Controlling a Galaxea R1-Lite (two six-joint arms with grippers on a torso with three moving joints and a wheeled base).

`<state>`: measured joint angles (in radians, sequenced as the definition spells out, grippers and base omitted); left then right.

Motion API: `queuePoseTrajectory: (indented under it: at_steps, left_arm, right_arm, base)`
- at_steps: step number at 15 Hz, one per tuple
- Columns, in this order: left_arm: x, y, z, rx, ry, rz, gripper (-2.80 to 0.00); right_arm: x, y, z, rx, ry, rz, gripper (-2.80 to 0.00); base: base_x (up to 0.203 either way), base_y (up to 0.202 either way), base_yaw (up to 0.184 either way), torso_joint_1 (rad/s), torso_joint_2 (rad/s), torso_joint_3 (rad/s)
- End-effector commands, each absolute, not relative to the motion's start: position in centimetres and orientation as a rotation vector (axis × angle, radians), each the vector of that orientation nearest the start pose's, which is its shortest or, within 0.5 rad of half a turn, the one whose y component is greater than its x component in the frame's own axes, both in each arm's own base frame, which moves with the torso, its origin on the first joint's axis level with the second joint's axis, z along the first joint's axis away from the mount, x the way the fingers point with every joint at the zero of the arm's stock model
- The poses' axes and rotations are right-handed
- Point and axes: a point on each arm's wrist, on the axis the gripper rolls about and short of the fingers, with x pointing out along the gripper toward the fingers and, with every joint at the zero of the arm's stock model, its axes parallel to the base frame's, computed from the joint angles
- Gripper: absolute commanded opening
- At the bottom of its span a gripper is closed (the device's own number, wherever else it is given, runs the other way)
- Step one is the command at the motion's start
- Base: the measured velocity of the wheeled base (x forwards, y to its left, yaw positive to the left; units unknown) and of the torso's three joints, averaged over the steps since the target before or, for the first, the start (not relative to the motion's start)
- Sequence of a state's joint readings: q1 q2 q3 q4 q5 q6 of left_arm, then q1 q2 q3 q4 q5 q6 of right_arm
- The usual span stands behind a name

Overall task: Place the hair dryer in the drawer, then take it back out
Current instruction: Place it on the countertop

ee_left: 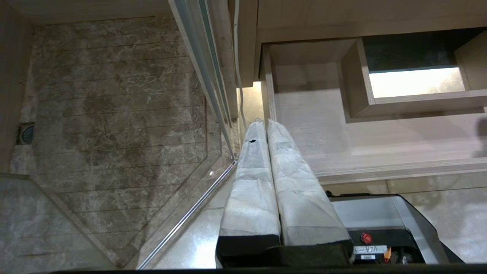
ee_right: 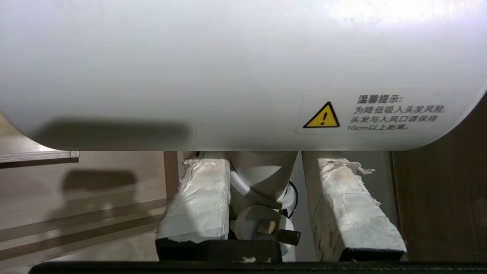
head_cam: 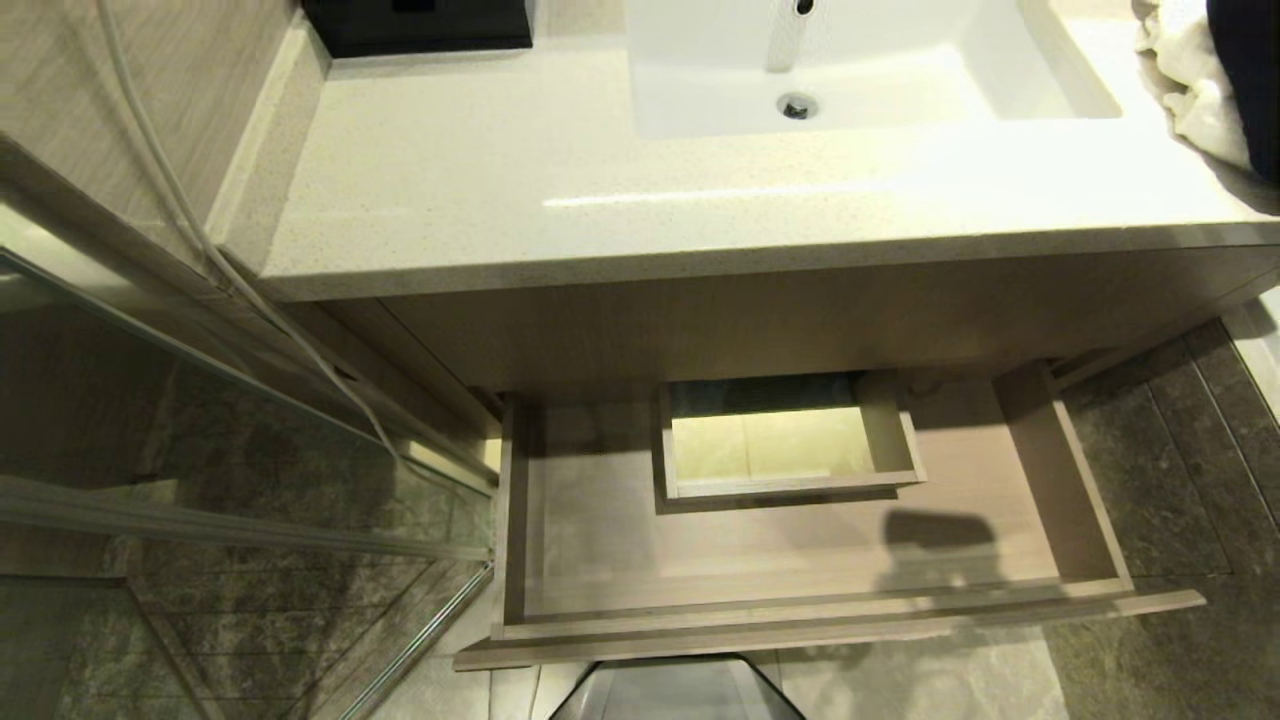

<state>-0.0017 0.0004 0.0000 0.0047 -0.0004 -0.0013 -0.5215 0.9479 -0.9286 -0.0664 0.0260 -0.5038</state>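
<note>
Padded right tool [ee_right: 262,163] clamps smooth white hair dryer [ee_right: 213,68]; left tool [ee_left: 266,127] pressed closed.

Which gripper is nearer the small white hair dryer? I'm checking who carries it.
Right. The right gripper clamps the small white hair dryer; the left gripper hangs shut, apart from it.

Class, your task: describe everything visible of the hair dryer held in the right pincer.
The hair dryer shows only in the right wrist view: a smooth white plastic barrel lying crosswise, bearing a yellow warning triangle label with Chinese text. Its handle runs down between the right pincer's taped fingers, which clamp it. A white plug with metal pins sits by the handle. It hangs near the open drawer.
</note>
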Motion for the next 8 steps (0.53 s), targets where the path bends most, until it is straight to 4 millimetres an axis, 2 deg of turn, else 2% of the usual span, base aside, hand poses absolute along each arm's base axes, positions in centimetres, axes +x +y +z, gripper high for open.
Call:
queuePoseTrajectory:
  at_steps: [1, 3, 8]
  left_arm:
    - [-2.27, 0.00, 7.46, -0.002, 0.006, -0.002, -2.80]
    - [-2.27, 0.00, 7.46, -0.002, 0.006, -0.002, -2.80]
    - [-2.27, 0.00, 7.46, -0.002, 0.006, -0.002, -2.80]
  right_arm:
    - [8.80, -4.98, 31.88, -0.524, 0.080, -0.495, -2.80]
    - [8.71, -4.87, 31.98, -0.569, 0.073, -0.492, -2.80]
    - [8.37, -4.68, 31.77, -0.576, 0.075, -0.493, -2.80]
  base:
    - [0.000, 0.000, 0.000, 0.183, -0.36, -0.173]
    - [0.000, 0.000, 0.000, 0.169, -0.09, 0.092]
    - [0.000, 0.000, 0.000, 0.267, -0.03, 0.226]
